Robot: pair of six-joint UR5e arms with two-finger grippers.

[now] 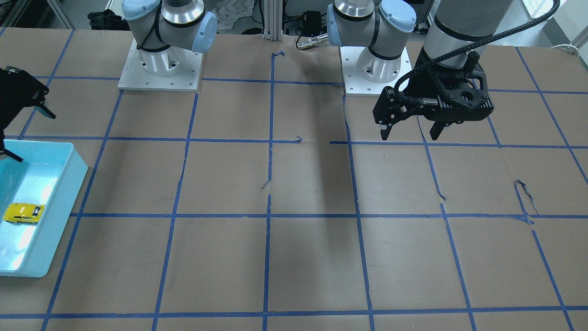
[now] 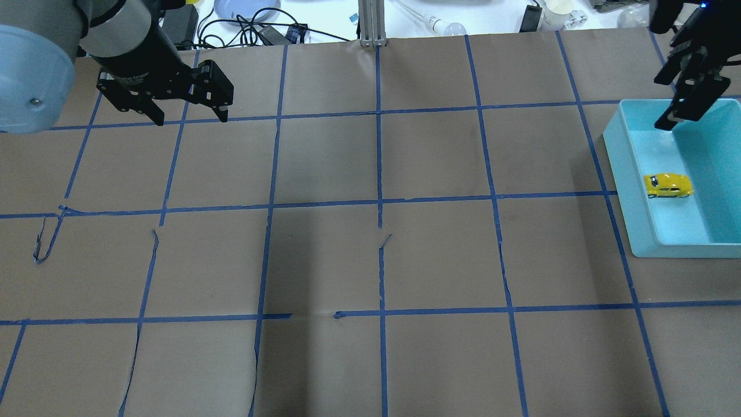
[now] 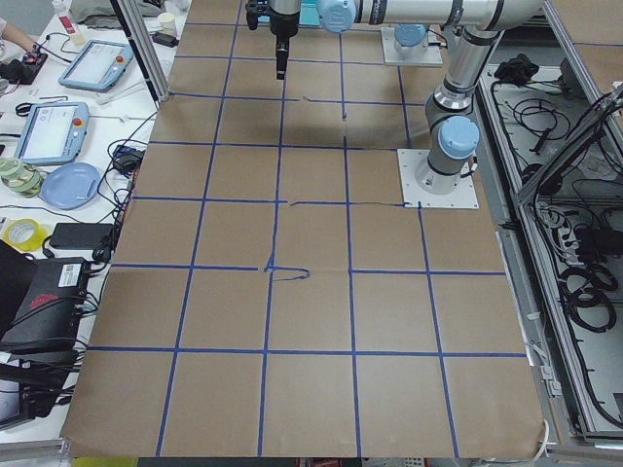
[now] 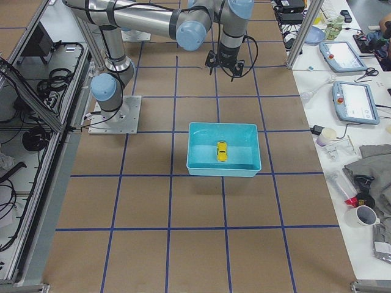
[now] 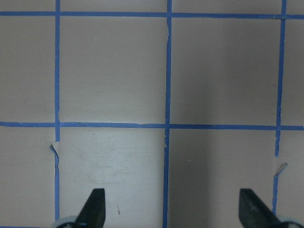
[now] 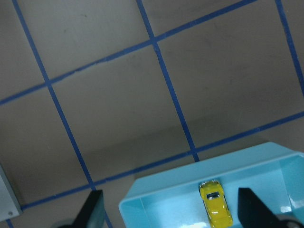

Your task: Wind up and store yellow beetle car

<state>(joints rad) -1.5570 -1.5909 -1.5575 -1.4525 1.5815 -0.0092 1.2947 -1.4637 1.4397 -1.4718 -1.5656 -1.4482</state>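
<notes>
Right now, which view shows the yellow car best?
Overhead exterior: the yellow car sits whole and unobstructed in the blue bin. Right wrist shows its roof at the frame's bottom; front-facing, near the left edge; exterior right, small; the others miss it.

From my seat I see one long table (image 2: 440, 255) covered in what looks like brown paper, ruled into squares by blue tape lines (image 2: 379, 202). Several strips are torn or gapped, and one loop (image 2: 46, 243) near the robot's left end seems to have lifted, though I can't be sure at this resolution. Two white mounting plates (image 1: 133, 78) (image 1: 356, 87) sit flat on the robot's side. A light-blue bin (image 2: 689, 250) rests near the right end.
</notes>
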